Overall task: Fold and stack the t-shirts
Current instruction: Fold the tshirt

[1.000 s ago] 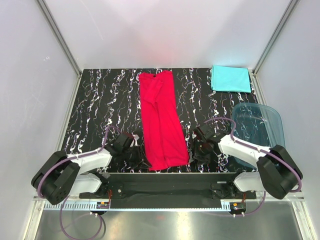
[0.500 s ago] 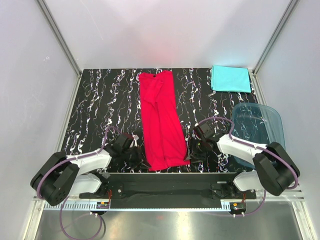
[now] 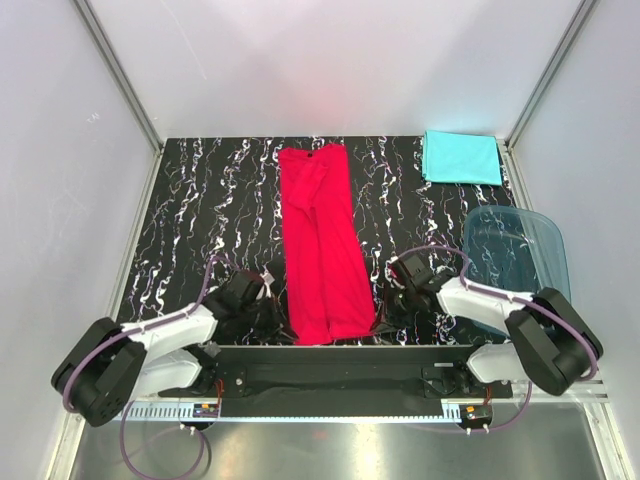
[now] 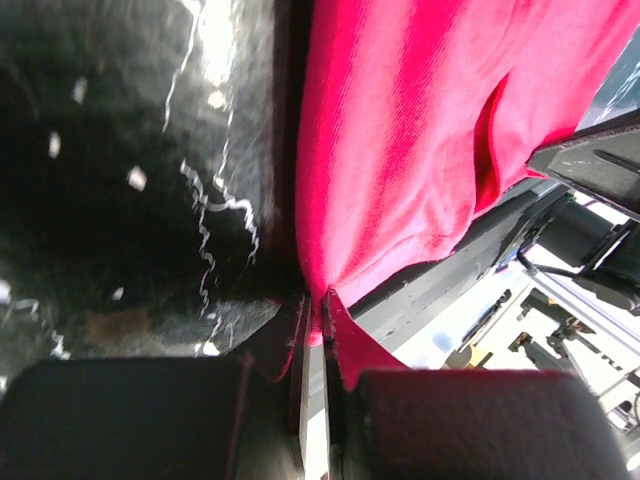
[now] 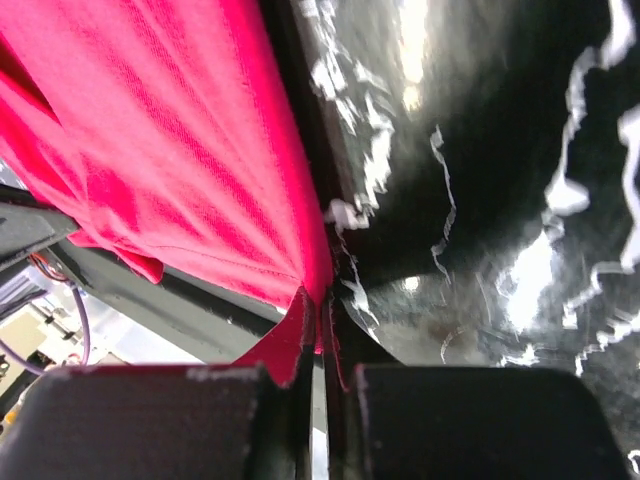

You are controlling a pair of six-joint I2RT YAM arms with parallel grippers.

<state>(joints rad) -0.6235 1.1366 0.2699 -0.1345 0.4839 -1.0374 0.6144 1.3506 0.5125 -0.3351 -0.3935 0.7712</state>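
A bright red t-shirt point(image 3: 322, 245) lies folded into a long strip down the middle of the black marbled table point(image 3: 200, 220). My left gripper point(image 3: 283, 322) is shut on its near left corner; the left wrist view shows red cloth point(image 4: 400, 150) pinched between the jaws of the left gripper point(image 4: 318, 318). My right gripper point(image 3: 378, 312) is shut on the near right corner, and the right wrist view has the red shirt point(image 5: 180, 150) drawn tight into the right gripper point(image 5: 318, 315). A turquoise t-shirt point(image 3: 461, 157) lies folded at the far right corner.
A translucent blue plastic tub point(image 3: 515, 255) stands at the right edge beside my right arm. The black base bar point(image 3: 340, 362) runs along the near edge just below the shirt's hem. Grey walls enclose the table on three sides.
Both grippers have moved in to the red shirt's near corners and shut on them. The shirt's near hem has been drawn narrower and straighter.
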